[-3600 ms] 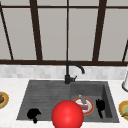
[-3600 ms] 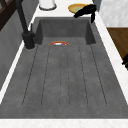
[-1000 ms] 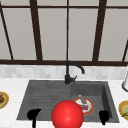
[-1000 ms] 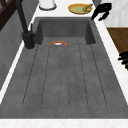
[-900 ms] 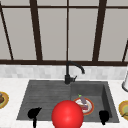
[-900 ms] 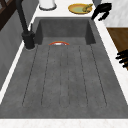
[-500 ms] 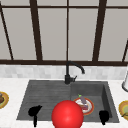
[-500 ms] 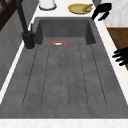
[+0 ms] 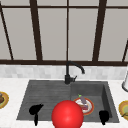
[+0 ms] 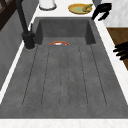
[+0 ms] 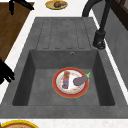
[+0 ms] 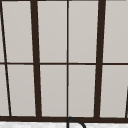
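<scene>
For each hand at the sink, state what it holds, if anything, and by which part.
Neither holds anything. The left hand and the right hand hang in the air at the sink's front edge.

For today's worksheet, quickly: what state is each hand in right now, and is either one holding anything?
Left hand: open, fingers relaxed, holding nothing, over the sink's front left.
Right hand: cannot be told; it hangs at the sink's front right.

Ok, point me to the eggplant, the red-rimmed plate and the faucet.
eggplant [image 11: 80, 80], right side view, middle of its purple body.
red-rimmed plate [image 11: 57, 87], right side view, its red rim.
faucet [image 9: 67, 78], front view, its base.
</scene>
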`<state>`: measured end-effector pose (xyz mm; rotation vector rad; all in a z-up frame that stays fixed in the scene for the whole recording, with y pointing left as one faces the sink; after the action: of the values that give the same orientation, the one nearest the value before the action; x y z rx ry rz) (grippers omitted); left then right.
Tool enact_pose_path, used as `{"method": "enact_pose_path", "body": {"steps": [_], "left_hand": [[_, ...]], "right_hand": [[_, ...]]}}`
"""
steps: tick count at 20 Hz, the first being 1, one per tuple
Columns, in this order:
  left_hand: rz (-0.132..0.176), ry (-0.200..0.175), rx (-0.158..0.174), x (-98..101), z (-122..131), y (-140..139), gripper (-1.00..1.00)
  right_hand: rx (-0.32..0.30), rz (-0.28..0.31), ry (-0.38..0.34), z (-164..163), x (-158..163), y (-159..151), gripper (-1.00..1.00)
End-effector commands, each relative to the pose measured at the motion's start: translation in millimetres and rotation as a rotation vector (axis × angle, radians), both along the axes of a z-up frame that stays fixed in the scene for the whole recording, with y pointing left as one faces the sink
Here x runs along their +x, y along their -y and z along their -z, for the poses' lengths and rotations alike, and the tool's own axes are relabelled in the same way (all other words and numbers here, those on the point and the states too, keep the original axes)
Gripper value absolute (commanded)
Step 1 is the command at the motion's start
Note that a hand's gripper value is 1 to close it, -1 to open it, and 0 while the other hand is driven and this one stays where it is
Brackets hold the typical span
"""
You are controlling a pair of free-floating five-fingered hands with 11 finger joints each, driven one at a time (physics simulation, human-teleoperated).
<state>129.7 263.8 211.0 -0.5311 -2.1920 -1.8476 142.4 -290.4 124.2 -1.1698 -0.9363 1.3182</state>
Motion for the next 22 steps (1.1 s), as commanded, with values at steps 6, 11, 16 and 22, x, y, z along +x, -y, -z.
{"method": "enact_pose_path", "body": {"steps": [6,11,16,22], "left_hand": [[0.106,0.003,-0.005,0.2,-12.1,22.8,-1.0],[0.127,0.007,0.005,0.6,-15.4,30.2,-1.0],[0.145,0.015,0.002,2.2,-15.3,35.9,-1.0],[0.135,0.012,-0.009,8.2,-17.7,42.0,-1.0]], "right_hand": [[0.0,0.0,0.0,0.0,0.0,0.0,0.0],[0.0,0.0,0.0,0.0,0.0,0.0,0.0],[0.0,0.0,0.0,0.0,0.0,0.0,0.0],[0.0,0.0,0.0,0.0,0.0,0.0,0.0]]}}
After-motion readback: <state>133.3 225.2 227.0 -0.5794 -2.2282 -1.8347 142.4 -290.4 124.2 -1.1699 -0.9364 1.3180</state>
